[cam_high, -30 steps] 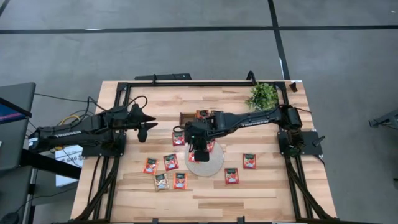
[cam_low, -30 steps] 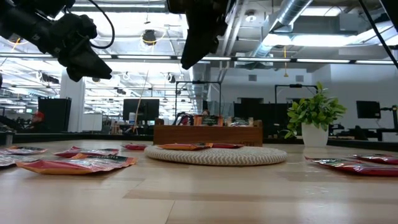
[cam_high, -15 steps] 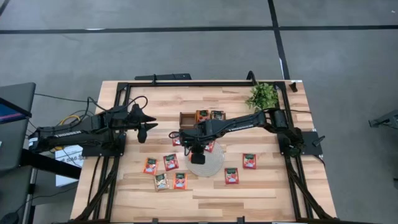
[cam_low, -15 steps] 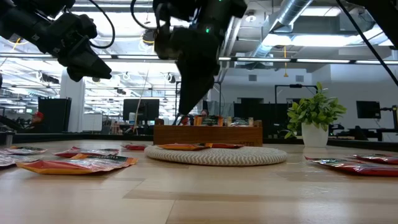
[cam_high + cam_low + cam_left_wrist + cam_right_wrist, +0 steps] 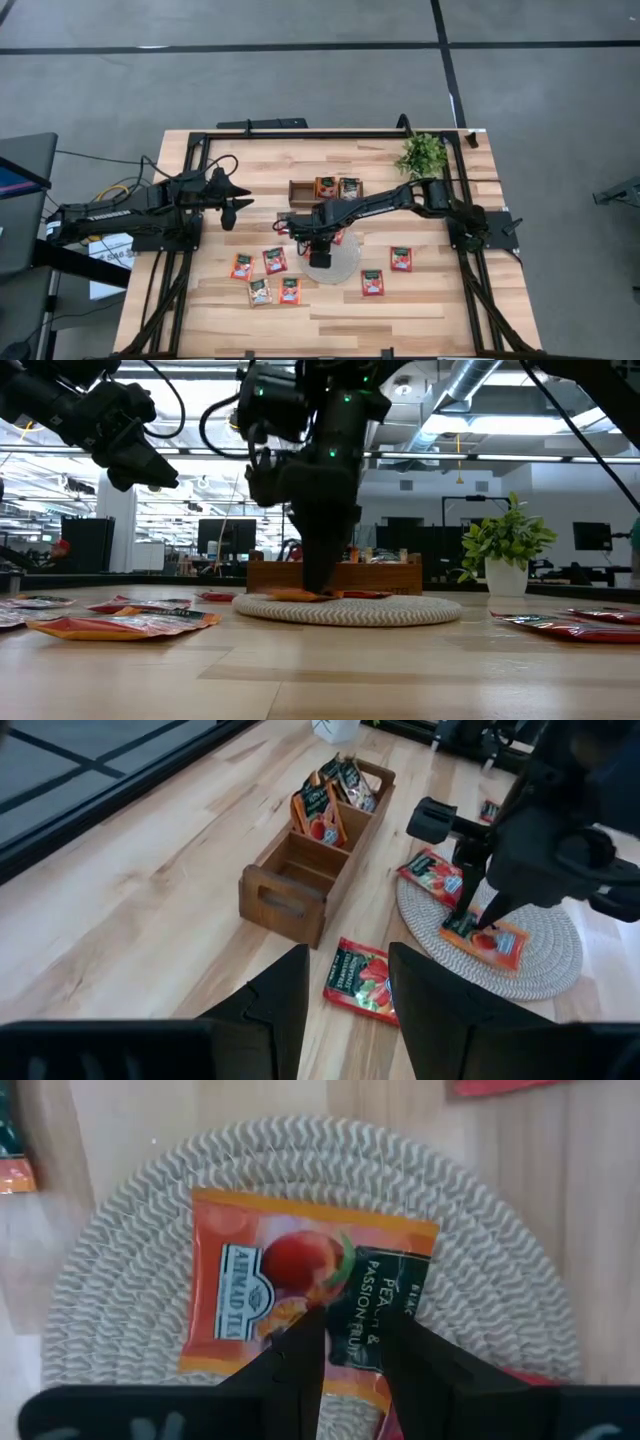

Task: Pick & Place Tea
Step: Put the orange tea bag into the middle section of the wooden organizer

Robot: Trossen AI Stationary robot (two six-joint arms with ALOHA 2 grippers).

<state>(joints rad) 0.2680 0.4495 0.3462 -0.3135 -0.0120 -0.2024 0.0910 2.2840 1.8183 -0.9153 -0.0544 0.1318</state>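
Right end effector point(image 5: 345, 1342) has descended onto mat-centred sachet point(image 5: 300, 1295).

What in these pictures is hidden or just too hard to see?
- High view: the right gripper and its arm cover part of the mat and the sachet under it.
- Low view: the tray is seen edge on, so its compartments cannot be told apart.
- Right wrist view: whether the fingers pinch the sachet or only touch it is unclear.
- Left wrist view: the left gripper's own fingers hide part of a floor-side sachet.
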